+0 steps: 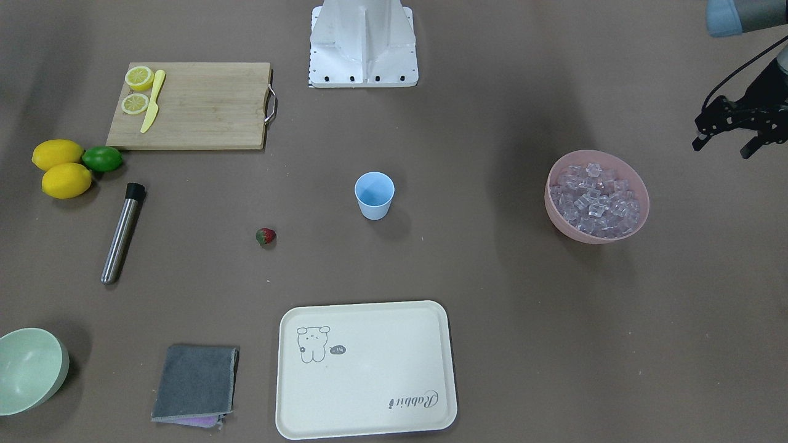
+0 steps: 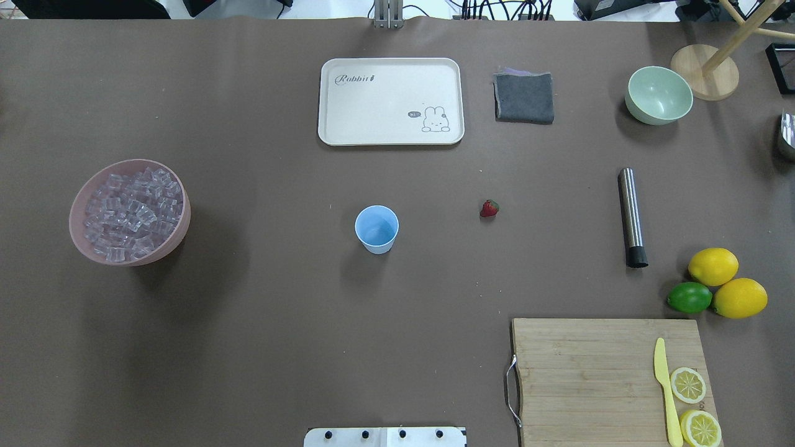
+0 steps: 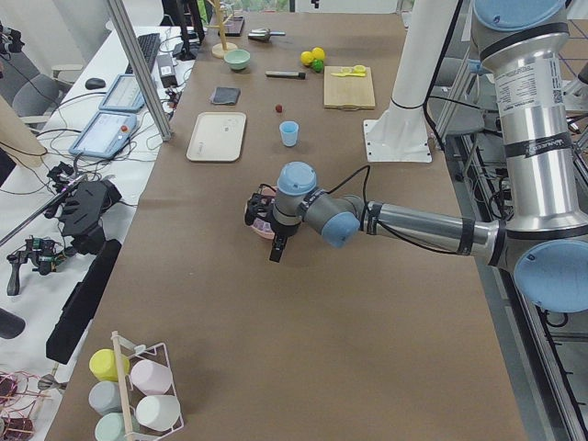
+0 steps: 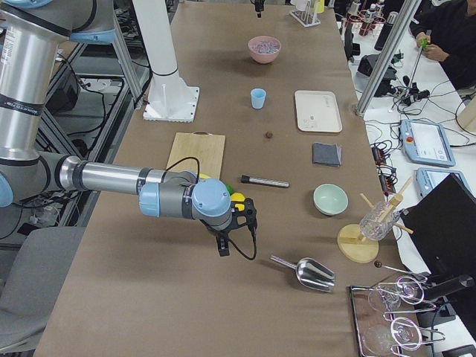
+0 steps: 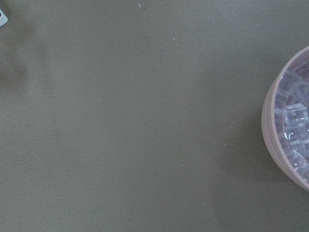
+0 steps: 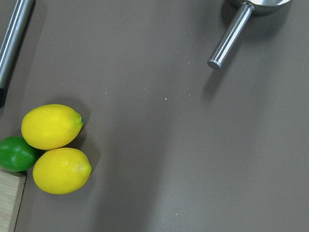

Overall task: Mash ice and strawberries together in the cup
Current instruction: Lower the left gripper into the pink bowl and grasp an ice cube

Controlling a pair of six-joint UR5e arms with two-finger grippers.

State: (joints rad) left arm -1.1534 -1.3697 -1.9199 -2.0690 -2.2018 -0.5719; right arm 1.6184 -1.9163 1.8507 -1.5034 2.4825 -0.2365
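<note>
The light blue cup (image 1: pixel 374 195) stands upright mid-table and looks empty; it also shows in the overhead view (image 2: pixel 376 230). The strawberry (image 1: pixel 266 236) lies on the table, apart from the cup. The ice (image 1: pixel 594 200) fills a pink bowl (image 1: pixel 552 212). My left gripper (image 1: pixel 721 149) hovers beside that bowl, away from the cup, with its fingers apart and empty. My right gripper (image 4: pixel 223 249) shows only in the exterior right view, near the lemons; it is open.
A steel muddler (image 1: pixel 123 232) lies near two lemons (image 1: pixel 61 167) and a lime (image 1: pixel 102 159). A cutting board (image 1: pixel 203 107) holds lemon halves and a yellow knife. A cream tray (image 1: pixel 369 394), grey cloth (image 1: pixel 196 383), green bowl (image 1: pixel 31 369) and metal scoop (image 4: pixel 312 274) are nearby.
</note>
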